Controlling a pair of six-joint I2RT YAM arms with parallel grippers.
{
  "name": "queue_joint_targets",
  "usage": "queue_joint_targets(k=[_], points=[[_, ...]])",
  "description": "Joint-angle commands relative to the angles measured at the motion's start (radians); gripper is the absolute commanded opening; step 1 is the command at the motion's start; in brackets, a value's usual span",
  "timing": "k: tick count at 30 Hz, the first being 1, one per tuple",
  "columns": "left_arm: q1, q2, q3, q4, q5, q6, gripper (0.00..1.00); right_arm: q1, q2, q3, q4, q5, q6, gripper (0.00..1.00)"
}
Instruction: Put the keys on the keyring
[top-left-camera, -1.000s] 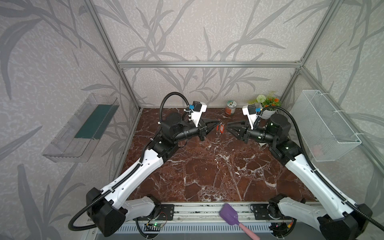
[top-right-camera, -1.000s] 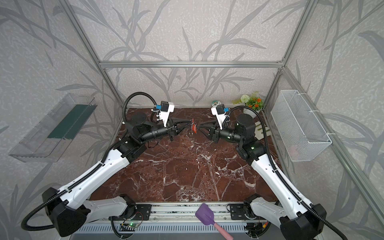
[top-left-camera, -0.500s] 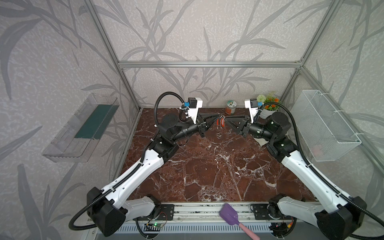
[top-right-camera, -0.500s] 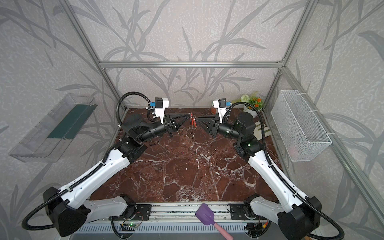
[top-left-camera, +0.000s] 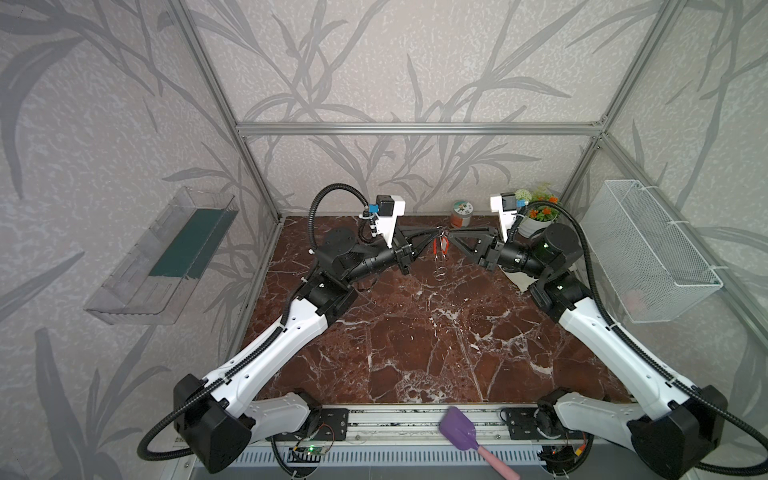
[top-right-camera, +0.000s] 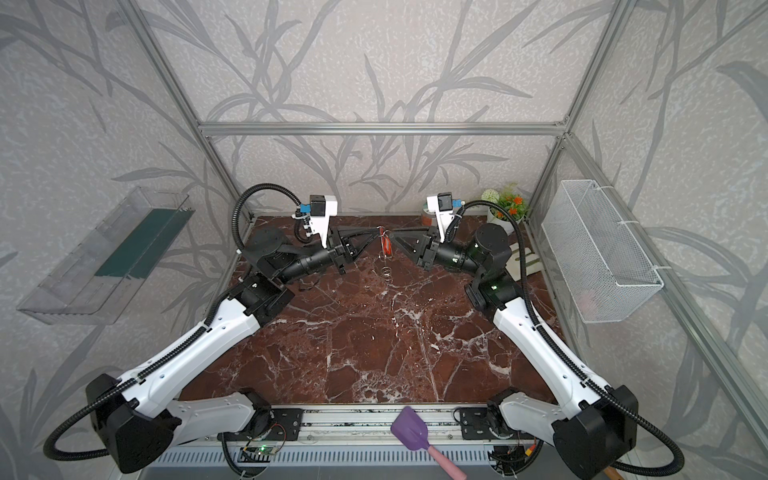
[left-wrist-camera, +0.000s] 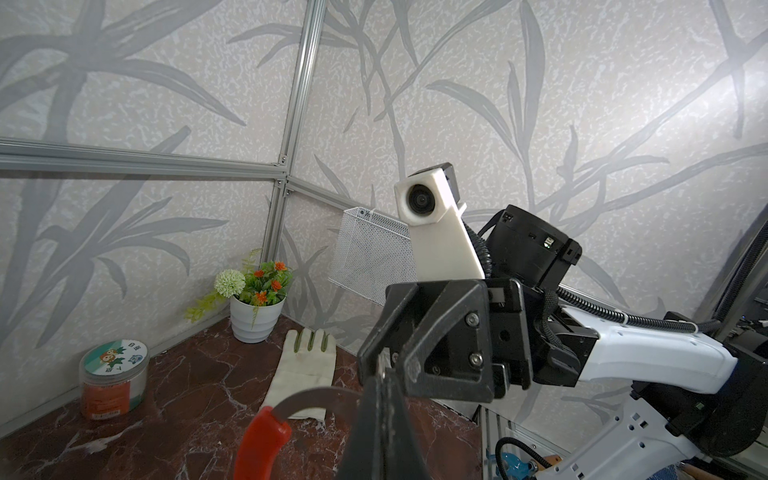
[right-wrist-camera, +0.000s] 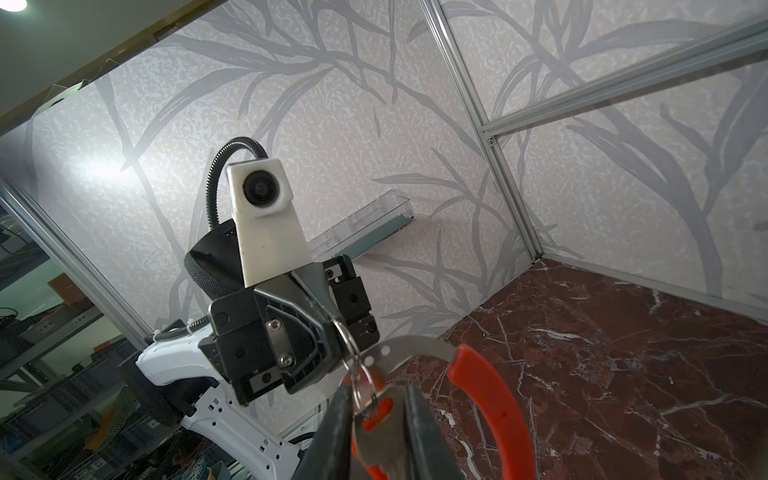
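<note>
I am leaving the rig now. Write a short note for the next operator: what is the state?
Left tool: shut on the keyring band, in the air.
Right tool: jaws flank the key; grip unclear.
Done: key and keyring are raised, tools tip to tip.
Left: thread the key onto the keyring; cannot tell if it is on already.

L arm (top-left-camera: 291, 336), R arm (top-left-camera: 615, 345): white shells, blk joints. Ribbed blk cables (top-left-camera: 328, 195) on both. White cam blocks (top-left-camera: 388, 216) at wrists. L gripper (top-left-camera: 434, 232), R gripper (top-left-camera: 451, 233): blk triangular, silver screws (left-wrist-camera: 471, 319).
</note>
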Motion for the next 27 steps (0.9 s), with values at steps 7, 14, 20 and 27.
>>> queue_joint_targets(k=[7,14,20,27], points=[[-0.005,0.002,0.004,0.027,0.028,-0.007,0.0,0.0,0.002,0.027,0.033,-0.025,0.01,0.13],[-0.007,0.003,0.007,0.022,0.03,-0.008,0.0,0.001,-0.006,0.029,0.03,-0.027,0.009,0.15],[-0.007,0.003,0.01,0.016,0.035,-0.009,0.0,-0.001,-0.008,0.03,0.036,-0.032,0.022,0.19],[-0.01,0.002,0.012,0.009,0.038,-0.008,0.0,-0.008,-0.006,0.024,0.077,-0.045,0.061,0.19]])
